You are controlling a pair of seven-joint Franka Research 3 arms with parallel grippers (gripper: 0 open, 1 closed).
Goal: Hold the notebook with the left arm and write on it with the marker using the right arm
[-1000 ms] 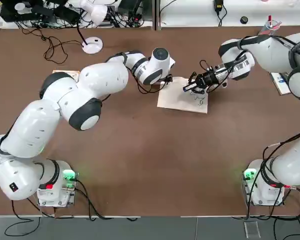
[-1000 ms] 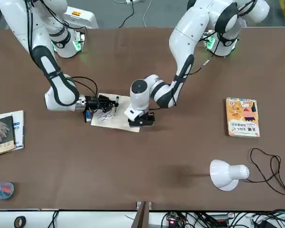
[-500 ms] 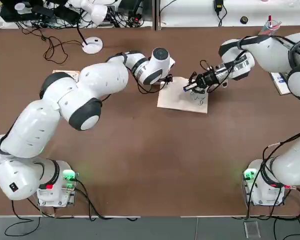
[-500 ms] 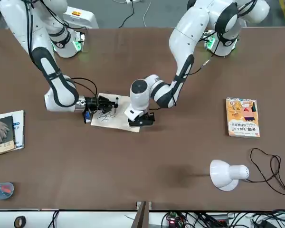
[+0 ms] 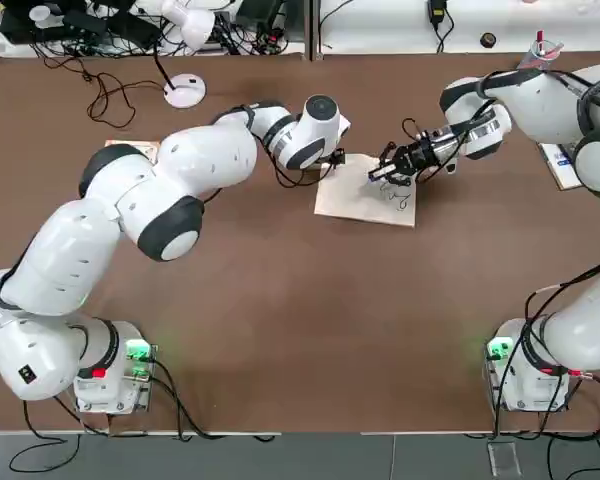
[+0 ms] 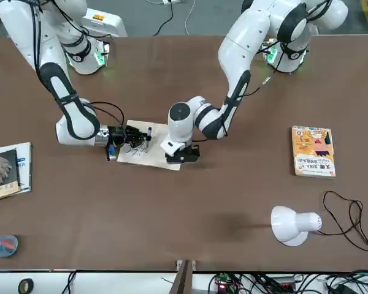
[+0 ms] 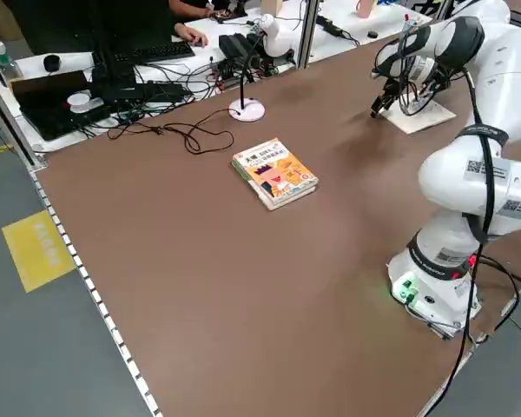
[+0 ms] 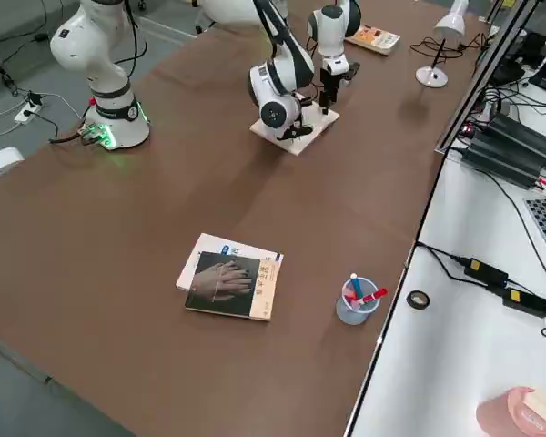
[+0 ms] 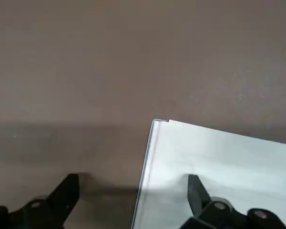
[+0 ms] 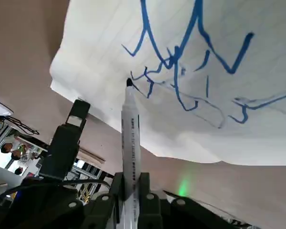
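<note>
right gripper fingers clamp the marker, tip on the notebook; left gripper fingers wide, straddling its edge; page may slide, smearing strokes.

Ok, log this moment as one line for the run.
phase: writing | left tool: open, pinning notebook edge | right tool: shut on marker, tip on page | scribbles present

Robotics lab. Two white arms bolted to brown desk. Cable tangle at 11 o'clock in top view. Side bench with power adapters; yellow floor marking beside desk.
</note>
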